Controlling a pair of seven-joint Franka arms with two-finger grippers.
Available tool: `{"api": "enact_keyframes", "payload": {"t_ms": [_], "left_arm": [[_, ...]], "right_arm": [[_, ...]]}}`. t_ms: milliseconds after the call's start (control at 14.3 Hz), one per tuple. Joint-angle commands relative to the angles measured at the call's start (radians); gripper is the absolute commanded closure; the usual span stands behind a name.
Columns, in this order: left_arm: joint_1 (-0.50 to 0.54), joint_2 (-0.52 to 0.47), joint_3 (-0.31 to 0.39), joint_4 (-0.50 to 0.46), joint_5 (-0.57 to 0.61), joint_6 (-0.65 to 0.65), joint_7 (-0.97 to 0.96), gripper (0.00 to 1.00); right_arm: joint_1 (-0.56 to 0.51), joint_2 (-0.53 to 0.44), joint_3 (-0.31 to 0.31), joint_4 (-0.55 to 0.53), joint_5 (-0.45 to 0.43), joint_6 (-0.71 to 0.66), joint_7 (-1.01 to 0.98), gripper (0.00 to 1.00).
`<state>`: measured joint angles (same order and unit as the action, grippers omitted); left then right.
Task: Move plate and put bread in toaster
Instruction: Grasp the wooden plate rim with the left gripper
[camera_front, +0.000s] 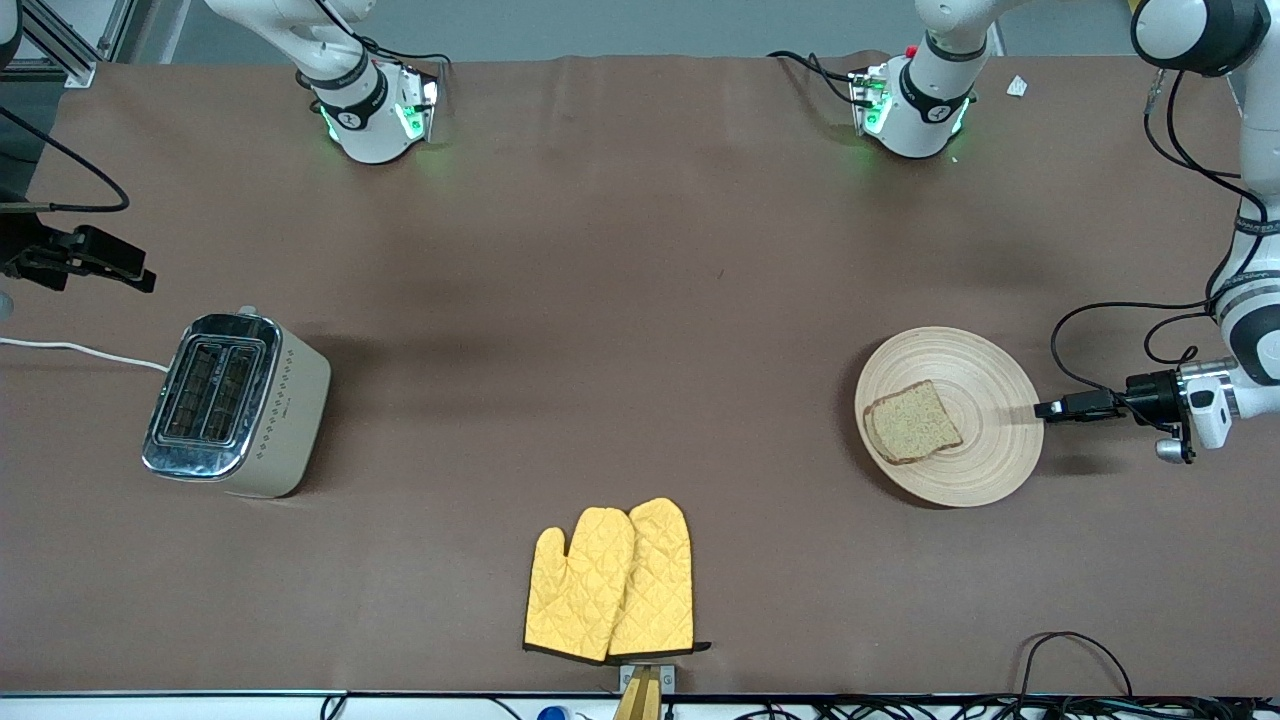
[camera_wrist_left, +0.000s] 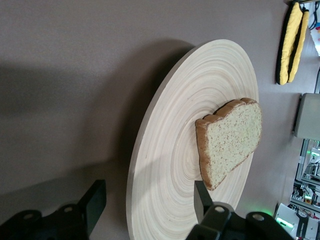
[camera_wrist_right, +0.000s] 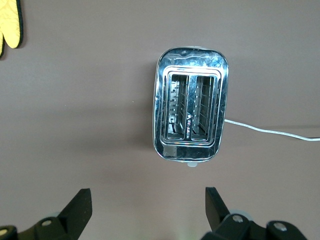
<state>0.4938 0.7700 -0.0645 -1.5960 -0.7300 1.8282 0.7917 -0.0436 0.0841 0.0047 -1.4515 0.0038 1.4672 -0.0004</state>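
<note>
The wooden plate (camera_front: 985, 365) lies toward the left arm's end of the table with the bread (camera_front: 912, 422) on it. My left gripper (camera_front: 1048, 408) is low at the plate's rim, on the side away from the toaster. In the left wrist view it (camera_wrist_left: 150, 202) is open and straddles the rim of the plate (camera_wrist_left: 170, 165): one finger is outside it and one is over it, close to the bread (camera_wrist_left: 232, 140). The toaster (camera_front: 235, 405) stands toward the right arm's end. My right gripper (camera_front: 135, 275) hangs open and empty beside it, and in the right wrist view it (camera_wrist_right: 148, 207) faces the toaster's slots (camera_wrist_right: 190, 117).
A pair of yellow oven mitts (camera_front: 612, 580) lies near the table's front edge, between toaster and plate. The toaster's white cord (camera_front: 80, 350) runs off the right arm's end of the table. A brown cloth covers the table.
</note>
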Motion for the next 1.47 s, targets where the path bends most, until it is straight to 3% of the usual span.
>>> {"api": "enact_keyframes", "payload": {"t_ms": [0, 280, 840, 1051, 1401], "left_arm": [[0.015, 0.031, -0.005, 0.021, -0.042, -0.001, 0.069, 0.32], [0.02, 0.035, -0.006, 0.021, -0.043, -0.001, 0.081, 0.46], [0.02, 0.055, -0.006, 0.021, -0.063, -0.001, 0.115, 0.63], [0.022, 0.055, -0.006, 0.021, -0.062, -0.003, 0.123, 0.73], [0.029, 0.055, -0.008, 0.021, -0.075, -0.003, 0.202, 0.95]], "right_arm": [[-0.002, -0.021, 0.003, -0.018, 0.008, 0.001, 0.002, 0.0], [-0.001, -0.021, 0.006, -0.018, 0.01, -0.005, 0.01, 0.0], [0.024, -0.02, 0.008, -0.021, 0.012, 0.005, 0.02, 0.0], [0.011, -0.012, 0.001, -0.041, 0.138, 0.015, 0.02, 0.0], [0.036, -0.015, 0.003, -0.165, 0.159, 0.163, 0.037, 0.0]]}}
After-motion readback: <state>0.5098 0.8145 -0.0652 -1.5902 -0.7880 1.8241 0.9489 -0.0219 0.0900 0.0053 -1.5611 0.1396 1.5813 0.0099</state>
